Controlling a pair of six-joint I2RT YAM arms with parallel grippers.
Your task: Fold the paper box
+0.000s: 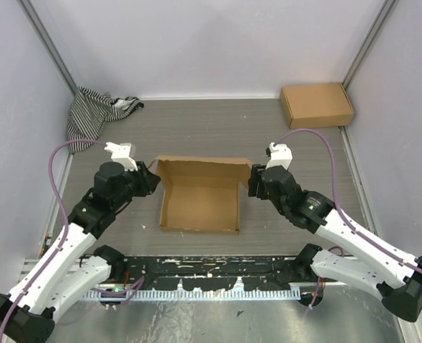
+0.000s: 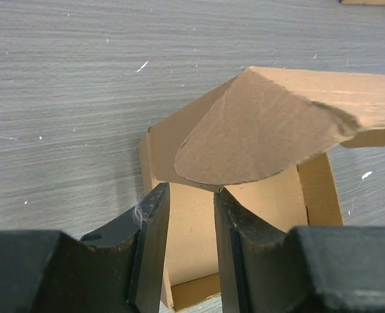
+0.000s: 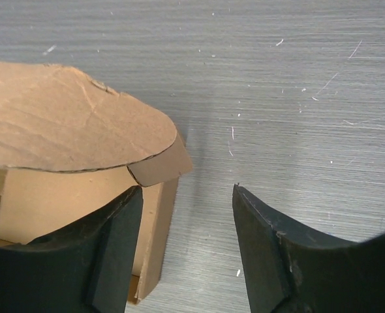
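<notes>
Top external: arms [image 1: 89, 211] maybe touching box [image 1: 200, 207]

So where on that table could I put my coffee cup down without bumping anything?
The far middle is bare, between the striped cloth and the assembled box, beyond the paper box. It is crowded at the paper box's sides, where the left gripper and right gripper flank it.

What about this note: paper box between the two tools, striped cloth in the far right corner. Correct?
No: the top external view shows the striped cloth in the far left corner. The paper box does lie between the left tool and right tool.
</notes>
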